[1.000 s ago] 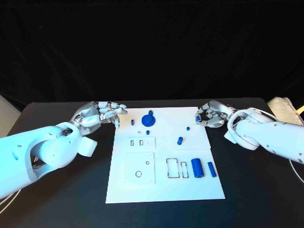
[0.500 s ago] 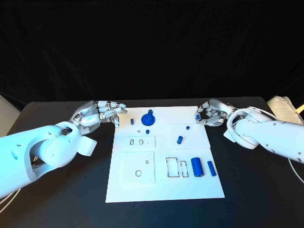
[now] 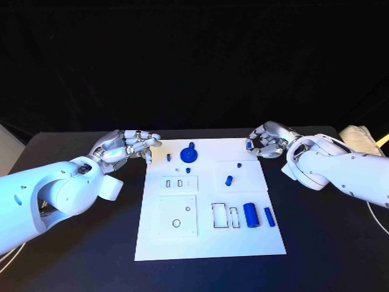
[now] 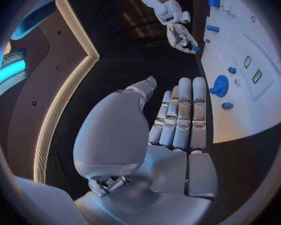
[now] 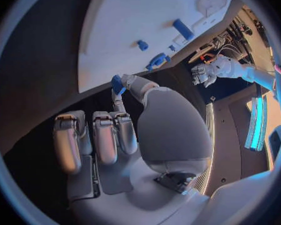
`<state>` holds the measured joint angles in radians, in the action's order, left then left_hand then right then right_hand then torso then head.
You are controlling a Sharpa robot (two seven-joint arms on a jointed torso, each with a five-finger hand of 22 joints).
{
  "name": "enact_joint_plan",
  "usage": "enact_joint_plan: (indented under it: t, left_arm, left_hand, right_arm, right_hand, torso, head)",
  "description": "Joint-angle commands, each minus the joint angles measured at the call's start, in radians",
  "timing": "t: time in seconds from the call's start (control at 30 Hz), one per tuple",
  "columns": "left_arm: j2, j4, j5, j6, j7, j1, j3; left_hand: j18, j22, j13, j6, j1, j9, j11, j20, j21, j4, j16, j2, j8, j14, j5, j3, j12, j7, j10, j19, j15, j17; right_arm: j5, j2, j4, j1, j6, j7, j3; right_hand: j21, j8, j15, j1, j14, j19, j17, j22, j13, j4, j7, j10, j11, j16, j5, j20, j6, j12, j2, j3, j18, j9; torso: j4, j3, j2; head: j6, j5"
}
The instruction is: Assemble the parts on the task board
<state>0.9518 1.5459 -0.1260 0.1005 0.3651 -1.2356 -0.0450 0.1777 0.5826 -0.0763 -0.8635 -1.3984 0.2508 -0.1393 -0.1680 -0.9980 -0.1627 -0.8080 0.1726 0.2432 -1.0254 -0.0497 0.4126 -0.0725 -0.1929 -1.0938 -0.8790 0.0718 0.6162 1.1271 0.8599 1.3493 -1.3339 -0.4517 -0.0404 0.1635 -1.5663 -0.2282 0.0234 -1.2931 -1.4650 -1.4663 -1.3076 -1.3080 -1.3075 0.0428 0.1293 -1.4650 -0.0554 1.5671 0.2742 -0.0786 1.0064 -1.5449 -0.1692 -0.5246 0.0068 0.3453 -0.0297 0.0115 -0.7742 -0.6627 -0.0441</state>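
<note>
Task board (image 3: 210, 234) sits mid-table (image 3: 335, 243), long axis running near-to-far.

Right hand (image 3: 265, 141) is just off the board's far right corner, above the table. Fingers curled in; thumb and a finger pinch a small blue part (image 5: 117, 83), seen clearly in the right wrist view w/ the other fingers (image 5: 106, 135) folded side by side and not touching it. In the head view the same part is a blue speck at the fingertips (image 3: 250, 146).

Left hand (image 3: 127, 145) is off the board's far left corner, over the table. Fingers (image 4: 182, 112) are straight-ish and close together in the left wrist view, thumb apart, nothing held.

On the board:
- blue gear-like disc (image 3: 189, 153) near the far edge, about mid-width
- small blue peg (image 3: 168, 157) just left of the disc, toward the far left corner
- small blue piece (image 3: 188, 170) just nearer than the disc
- tiny blue dot (image 3: 238, 164) right of centre, far half
- short blue pin (image 3: 230, 179) standing upright just nearer than that dot
- fat blue cylinder (image 3: 250, 215) and slim blue rod (image 3: 269, 216) lying side by side near the right edge, near half
- rectangular cutouts (image 3: 223, 214) just left of the cylinder, unfilled
- two small slots (image 3: 174, 182) left of centre
- raised square plate w/ oval hole (image 3: 177, 223) toward the near left

Cream cloth-like bundle (image 3: 359, 134) at the table's far right corner, well apart from the board.
</note>
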Motion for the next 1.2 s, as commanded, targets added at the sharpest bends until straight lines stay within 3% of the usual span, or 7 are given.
enact_joint_plan:
  t: [0.03,0.23,0.4,0.57,0.8,1.03,1.2]
  left_arm:
    - [-0.005,-0.003,-0.002,-0.008,0.002,0.000,0.000]
    - [-0.015,-0.010,-0.015,0.002,-0.011,0.000,0.000]
    - [-0.025,-0.015,-0.034,0.012,-0.025,0.000,-0.001]
    - [-0.035,-0.020,-0.047,0.028,-0.040,0.000,-0.002]
    - [-0.043,-0.024,-0.057,0.051,-0.062,0.000,-0.004]
    - [-0.043,-0.024,-0.068,0.066,-0.076,0.000,-0.005]
    - [-0.042,-0.022,-0.074,0.082,-0.076,0.000,-0.005]
  left_hand:
    - [0.006,-0.001,0.000,0.002,0.002,0.001,0.000,0.001,-0.005,0.001,0.004,-0.007,0.000,-0.005,0.000,-0.002,-0.001,-0.006,0.004,0.005,-0.002,-0.001]
    - [0.007,-0.002,-0.002,0.001,0.010,0.002,0.001,0.000,-0.006,-0.003,0.000,0.000,-0.001,-0.010,0.000,-0.010,-0.006,-0.006,-0.004,0.004,-0.003,0.000]
    - [0.006,0.016,-0.020,-0.003,0.021,0.007,0.017,0.011,-0.034,-0.013,-0.049,0.006,-0.001,-0.056,0.000,-0.025,-0.040,0.005,-0.056,-0.026,-0.017,0.026]
    - [-0.004,0.075,-0.024,-0.002,0.023,0.008,0.020,0.016,-0.078,-0.017,-0.067,0.008,-0.002,-0.071,0.000,-0.031,-0.047,0.008,-0.058,-0.073,-0.021,0.038]
    - [-0.006,0.084,-0.025,-0.003,0.024,0.009,0.020,0.017,-0.086,-0.019,-0.071,0.008,-0.002,-0.075,0.000,-0.032,-0.047,0.008,-0.056,-0.081,-0.022,0.040]
    - [-0.012,0.121,-0.027,-0.005,0.025,0.010,0.021,0.019,-0.111,-0.021,-0.079,0.009,-0.002,-0.083,0.000,-0.035,-0.050,0.009,-0.055,-0.110,-0.023,0.045]
    - [-0.032,0.235,-0.033,-0.003,0.021,0.012,0.029,0.025,-0.188,-0.023,-0.102,0.009,-0.005,-0.111,0.000,-0.038,-0.059,0.017,-0.058,-0.194,-0.031,0.059]
  right_arm:
    - [0.007,0.002,0.047,-0.016,-0.024,-0.108,-0.001]
    - [0.026,-0.025,0.136,-0.034,-0.029,-0.191,-0.001]
    - [0.038,-0.082,0.174,-0.029,-0.026,-0.240,0.000]
    - [0.056,-0.157,0.184,-0.001,-0.034,-0.284,0.003]
    - [0.106,-0.228,0.176,0.039,-0.066,-0.341,0.008]
    - [0.165,-0.273,0.170,0.070,-0.084,-0.385,0.011]
    - [0.192,-0.294,0.160,0.088,-0.093,-0.399,0.013]
  right_hand:
    - [-0.004,-0.007,0.001,0.007,-0.106,-0.105,-0.263,-0.263,-0.239,0.001,0.002,-0.082,0.006,0.004,0.003,0.001,-0.003,0.002,0.008,0.005,-0.007,0.007]
    - [-0.004,-0.007,0.000,0.009,-0.106,-0.105,-0.263,-0.263,-0.239,0.002,0.003,-0.082,0.005,0.004,0.005,0.000,-0.006,0.002,0.010,0.005,-0.007,0.007]
    - [-0.004,-0.008,-0.001,0.007,-0.106,-0.105,-0.263,-0.263,-0.239,-0.001,0.003,-0.082,0.005,0.004,0.011,-0.001,-0.008,0.001,0.013,0.002,-0.007,0.008]
    - [-0.004,-0.008,-0.002,0.010,-0.106,-0.105,-0.263,-0.263,-0.240,-0.002,0.004,-0.083,0.004,0.004,0.012,-0.002,-0.014,0.001,0.009,0.004,-0.007,0.009]
    - [-0.004,-0.008,-0.002,0.009,-0.106,-0.105,-0.263,-0.263,-0.240,-0.004,0.005,-0.083,0.004,0.004,0.013,-0.003,-0.016,0.001,0.008,0.003,-0.007,0.009]
    - [-0.004,-0.011,-0.004,0.022,-0.106,-0.105,-0.263,-0.263,-0.241,0.000,0.006,-0.084,0.002,0.004,0.007,-0.005,-0.018,0.000,0.002,0.009,-0.007,0.011]
    - [-0.004,-0.013,-0.005,0.028,-0.106,-0.105,-0.263,-0.263,-0.241,0.001,0.006,-0.084,0.002,0.004,0.004,-0.006,-0.019,0.000,-0.003,0.012,-0.007,0.011]
  torso:
    - [0.0024,0.0060,0.011]
    - [0.0046,0.0119,0.024]
    - [0.0032,0.0166,0.030]
    - [-0.0006,0.0228,0.037]
    - [-0.0078,0.0286,0.041]
    - [-0.0034,0.0261,0.039]
    - [-0.0033,0.0248,0.038]
  head:
    - [-0.003,-0.004]
    - [-0.004,-0.006]
    - [-0.011,0.004]
    - [-0.020,0.010]
    - [-0.029,0.014]
    - [-0.033,0.022]
    - [-0.038,0.024]
